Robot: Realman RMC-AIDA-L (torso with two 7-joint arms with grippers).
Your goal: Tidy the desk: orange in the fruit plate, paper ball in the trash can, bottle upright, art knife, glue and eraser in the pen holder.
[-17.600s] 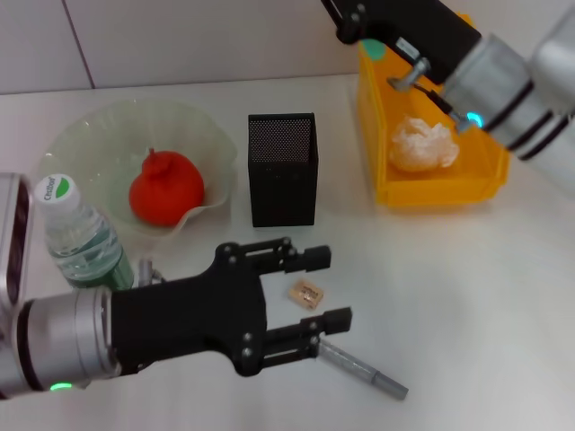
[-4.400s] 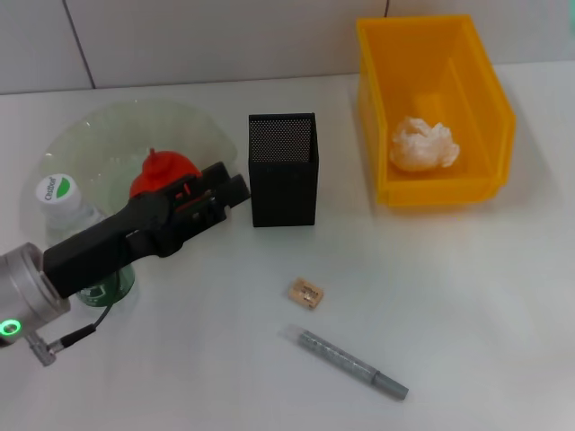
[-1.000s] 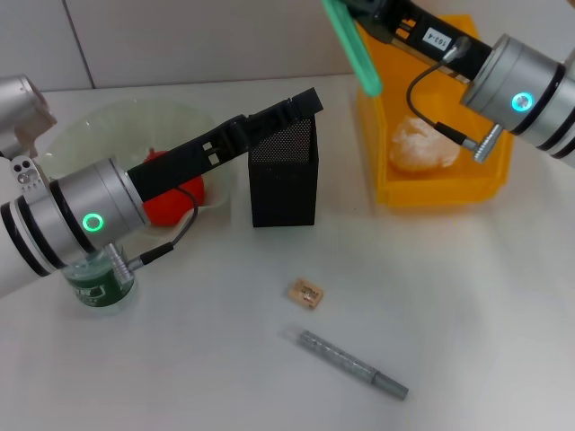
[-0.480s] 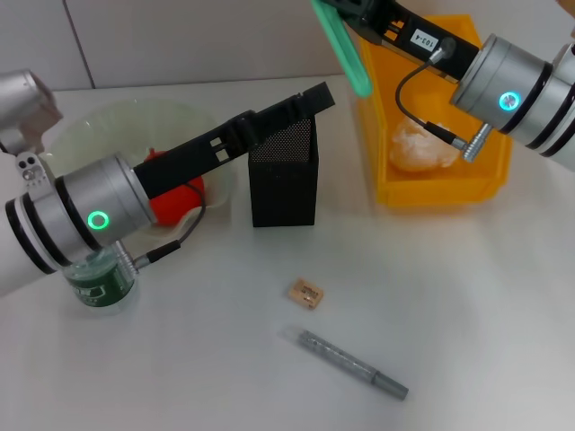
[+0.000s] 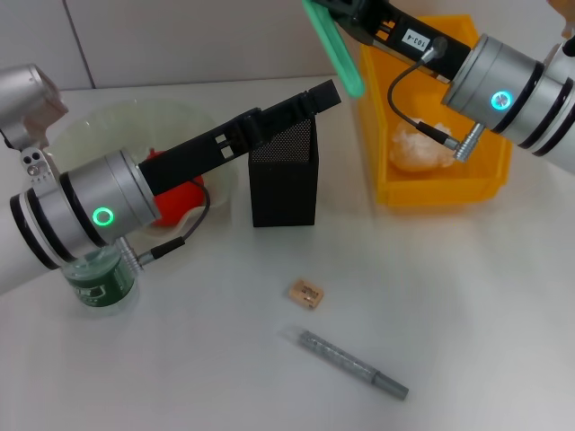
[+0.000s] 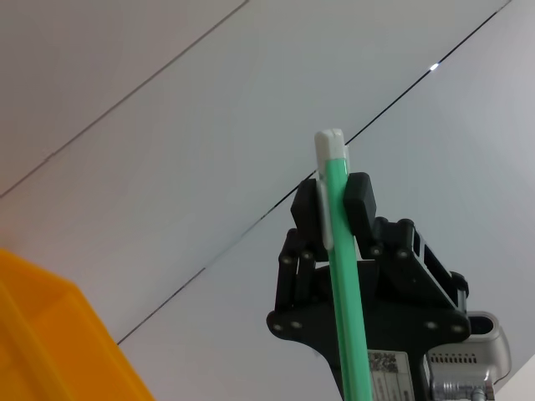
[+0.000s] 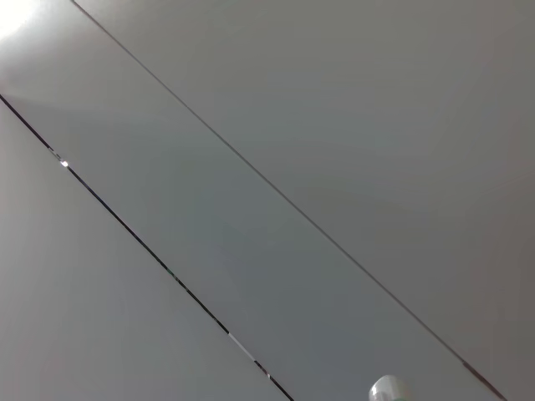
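A green stick-shaped tool (image 5: 331,43) with a white end, probably the art knife or the glue, sits clamped in the right gripper (image 5: 346,18), high above the far side of the desk, just left of the trash can (image 5: 476,175). The pen holder (image 5: 283,175) stands below it. The left gripper (image 5: 314,97) reaches over the holder's top; whether its jaws are apart cannot be told. The orange (image 5: 180,193) lies in the fruit plate (image 5: 99,135), the paper ball (image 5: 418,148) in the trash can, the bottle (image 5: 99,278) upright at near left. The eraser (image 5: 305,294) and a grey pen-like stick (image 5: 352,364) lie on the near desk.
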